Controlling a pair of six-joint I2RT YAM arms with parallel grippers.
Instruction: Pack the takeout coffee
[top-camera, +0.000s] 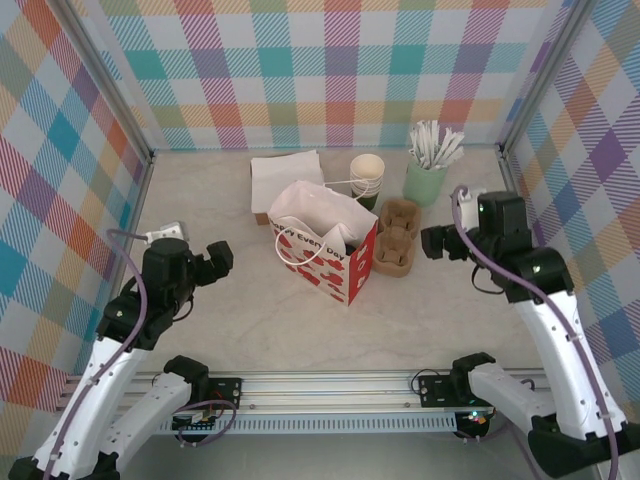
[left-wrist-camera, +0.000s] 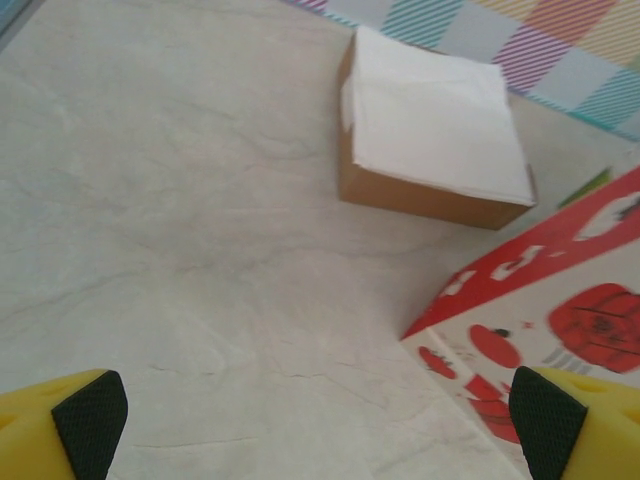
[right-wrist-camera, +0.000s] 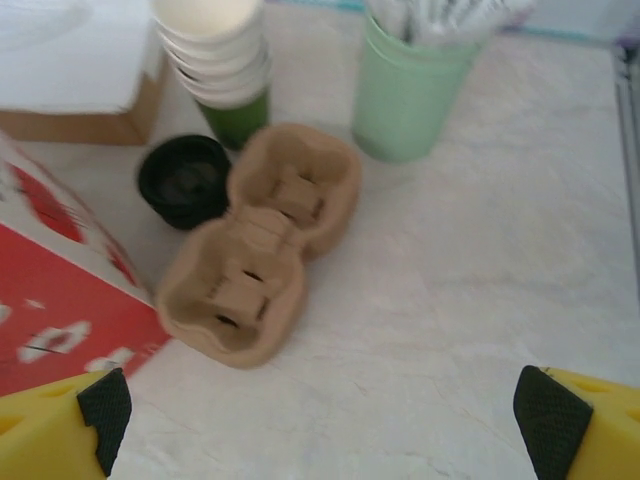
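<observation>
Left tool (left-wrist-camera: 318, 420), right tool (right-wrist-camera: 325, 408) both apart and empty, stacked cups (right-wrist-camera: 183, 180) just beside empty cup carrier (right-wrist-camera: 260, 245), outside red bag (right-wrist-camera: 50, 270)

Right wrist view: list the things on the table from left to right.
Red bag → black lid → cup carrier → mint holder
</observation>
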